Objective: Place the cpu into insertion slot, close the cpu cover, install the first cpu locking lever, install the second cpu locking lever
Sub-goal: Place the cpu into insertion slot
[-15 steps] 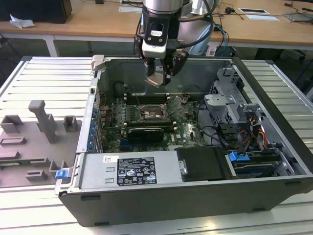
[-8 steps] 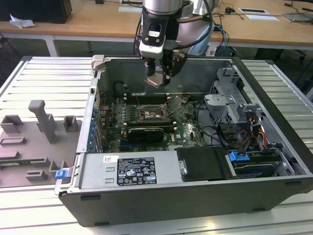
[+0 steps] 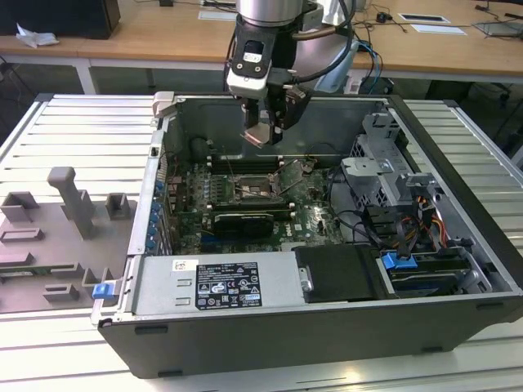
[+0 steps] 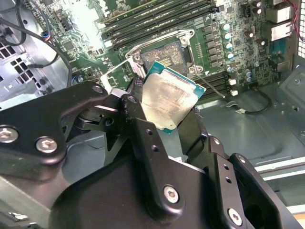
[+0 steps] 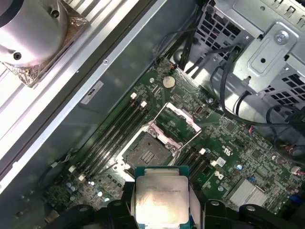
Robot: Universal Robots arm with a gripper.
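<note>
**Wooden desks behind, open case on the bench: cpu clamped above its socket**

Wooden desks [image 3: 163,33] are seen at the far side of the room. A ribbed metal bench [image 3: 73,122] carries an open computer case [image 3: 245,343], laid on its side so that the green motherboard [image 3: 315,216] can be reached from above. The gripper [image 3: 263,135] is hung over the far part of the case. Its fingers are closed on the cpu [image 4: 167,98], which is gripped by two opposite edges with the pale metal top turned to the wrist cameras and held clear of the board. The insertion slot [image 5: 148,153] lies bare beneath it, not yet filled. The cpu cover [image 5: 184,115] is stood open on its hinge, seemingly so that the socket is free. Grey fixture blocks [image 3: 69,196] are set on the bench at the exterior view's left.
</note>
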